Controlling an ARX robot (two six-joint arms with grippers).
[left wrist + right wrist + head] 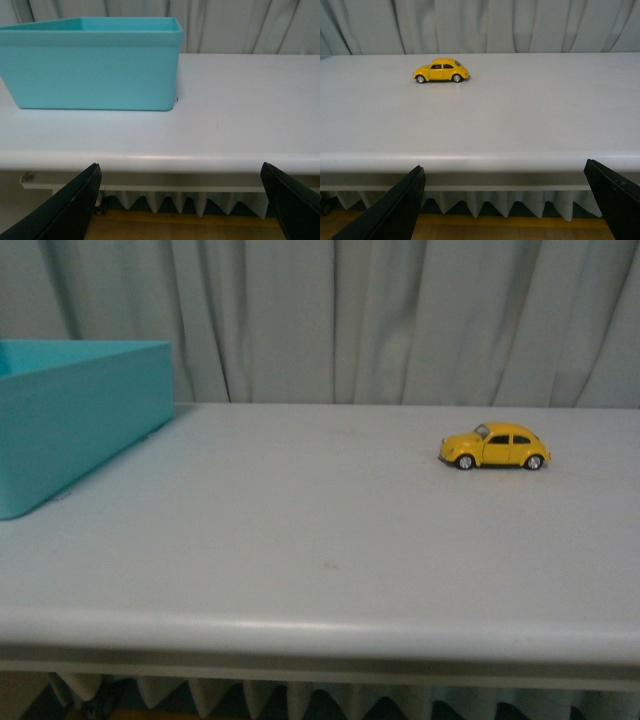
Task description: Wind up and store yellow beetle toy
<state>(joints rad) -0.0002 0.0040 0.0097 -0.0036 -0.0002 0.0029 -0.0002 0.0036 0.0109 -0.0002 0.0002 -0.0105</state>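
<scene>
Front and right wrist views show the yellow beetle toy [495, 447] upright on the table [300, 540], right of centre in the front view. Left wrist view shows the teal bin [95, 65] instead. Left claw [179, 170] and right claw [504, 167]: spread wide, empty.

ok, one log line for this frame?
phase: pre-grasp | yellow beetle toy: on table, right side | teal bin: left side | left gripper: open | right gripper: open
</scene>
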